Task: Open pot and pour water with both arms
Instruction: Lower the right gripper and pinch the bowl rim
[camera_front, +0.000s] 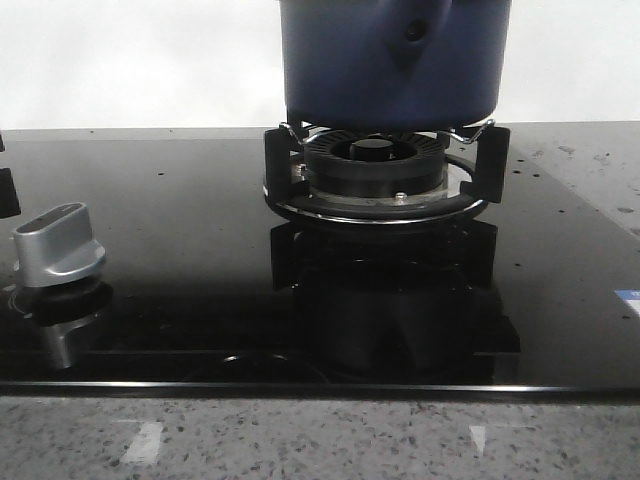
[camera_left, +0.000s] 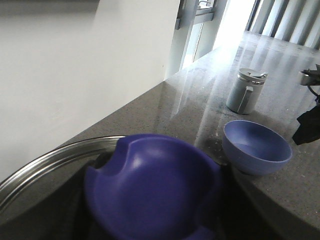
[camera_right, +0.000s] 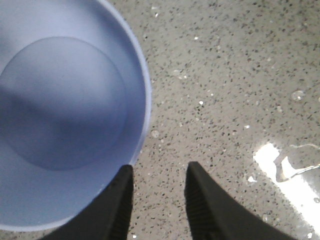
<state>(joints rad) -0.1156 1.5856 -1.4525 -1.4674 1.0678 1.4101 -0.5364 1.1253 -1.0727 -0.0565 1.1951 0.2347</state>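
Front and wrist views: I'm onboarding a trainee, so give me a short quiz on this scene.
1. True or false: the pot sits over the burner.
2. The right claw is: A open, B shut on a spoon, C shut on a cloth.
3. In the left wrist view, what stands near the bowl?
Key: 1 true; 2 A; 3 a grey canister.

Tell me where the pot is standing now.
In the front view, the pot stands on the burner supports at the upper centre, right of the silver knob.
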